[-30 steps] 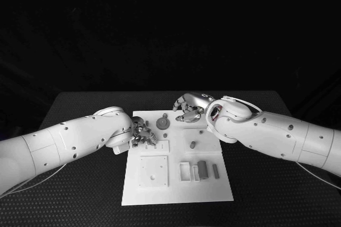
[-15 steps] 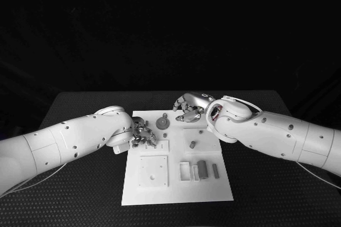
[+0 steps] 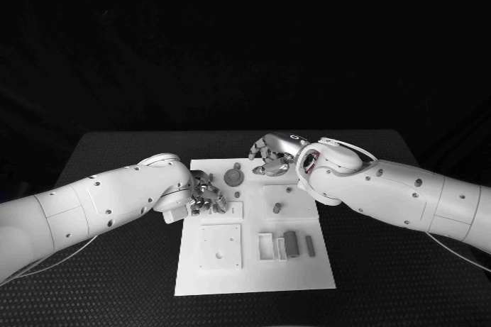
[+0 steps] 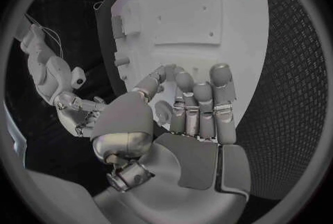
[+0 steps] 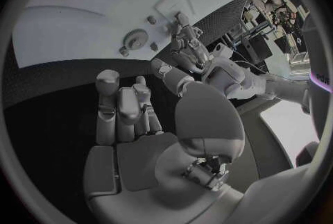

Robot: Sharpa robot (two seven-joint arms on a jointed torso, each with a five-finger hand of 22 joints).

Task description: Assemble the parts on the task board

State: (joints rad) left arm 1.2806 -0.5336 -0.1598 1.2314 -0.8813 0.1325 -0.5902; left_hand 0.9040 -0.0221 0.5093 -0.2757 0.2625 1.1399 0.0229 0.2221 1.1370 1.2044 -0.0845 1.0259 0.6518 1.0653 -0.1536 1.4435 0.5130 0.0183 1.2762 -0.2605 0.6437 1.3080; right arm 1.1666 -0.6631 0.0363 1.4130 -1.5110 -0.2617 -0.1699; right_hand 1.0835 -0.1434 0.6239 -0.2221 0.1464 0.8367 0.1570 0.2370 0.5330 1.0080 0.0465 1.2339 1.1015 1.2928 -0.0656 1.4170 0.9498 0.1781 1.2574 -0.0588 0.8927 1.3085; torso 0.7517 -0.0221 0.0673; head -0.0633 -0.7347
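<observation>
White board (image 3: 256, 270) sits mid-counter, and the only real change over the last second is small: the left robot hand (image 3: 205, 198) has crept a touch toward 3 o'clock along the board's 9 o'clock edge, fingers curled low over the little pegs there. Can't tell if it's actually pinching one, since the fingers hide it. The right robot hand (image 3: 269, 157) hasn't budged, hovering at the board's 12 o'clock end just beside the gear (image 3: 233, 178), fingers loosely curled with nothing in them. The grey blocks (image 3: 291, 243) at 5 o'clock lie untouched, so my guess is assembly is barely underway. Surface is a black textured counter (image 3: 389, 270); behind it the room is just dark.
</observation>
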